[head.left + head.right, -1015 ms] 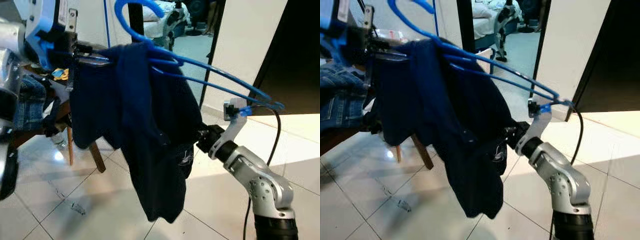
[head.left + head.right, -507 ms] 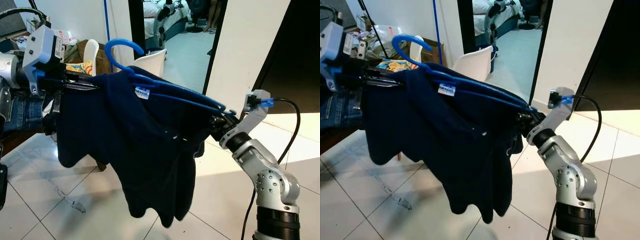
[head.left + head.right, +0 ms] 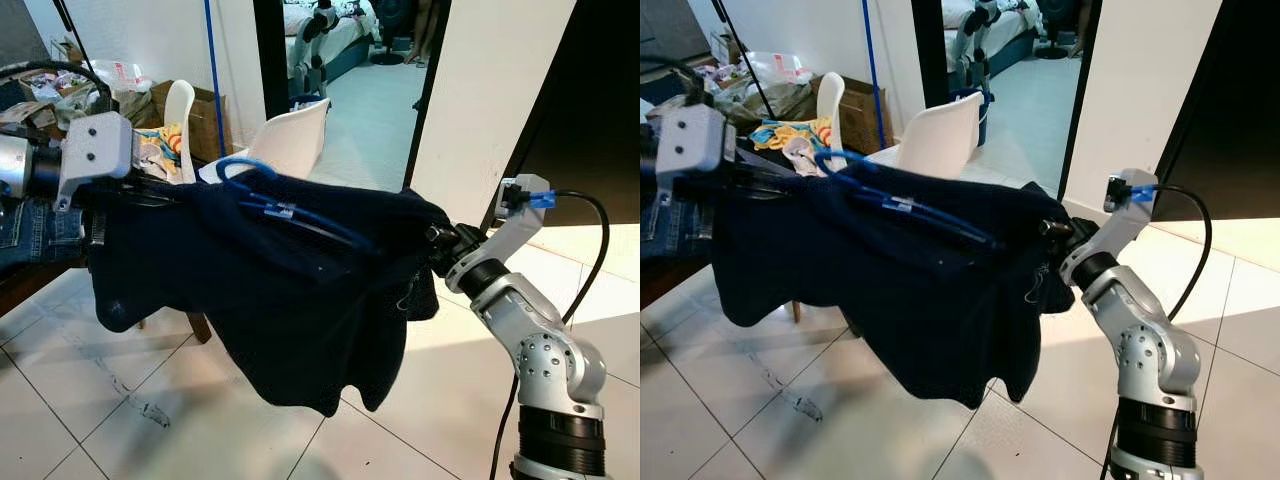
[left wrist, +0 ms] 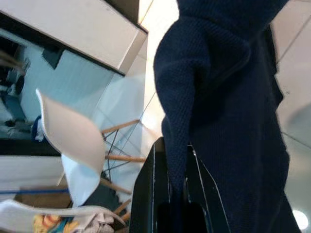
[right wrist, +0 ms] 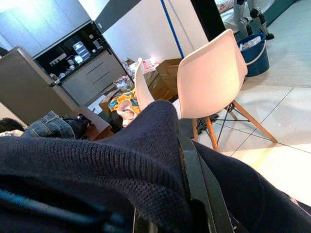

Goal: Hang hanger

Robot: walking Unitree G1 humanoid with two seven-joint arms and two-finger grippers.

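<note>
A dark navy garment (image 3: 290,290) sags between the robot's two arms above the tiled floor (image 3: 90,410), stretched wide, seemingly to keep it clear of the tiles before hanging. The blue hanger (image 3: 285,212) lies tilted across its top, hook towards the white chair (image 3: 940,140). The left gripper (image 4: 177,194) and right gripper (image 5: 187,194) each pinch the cloth at opposite ends.

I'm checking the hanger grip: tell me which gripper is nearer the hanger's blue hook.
Left. The left gripper holds the navy garment just beside the blue hook; the right gripper holds the garment's far end.
</note>
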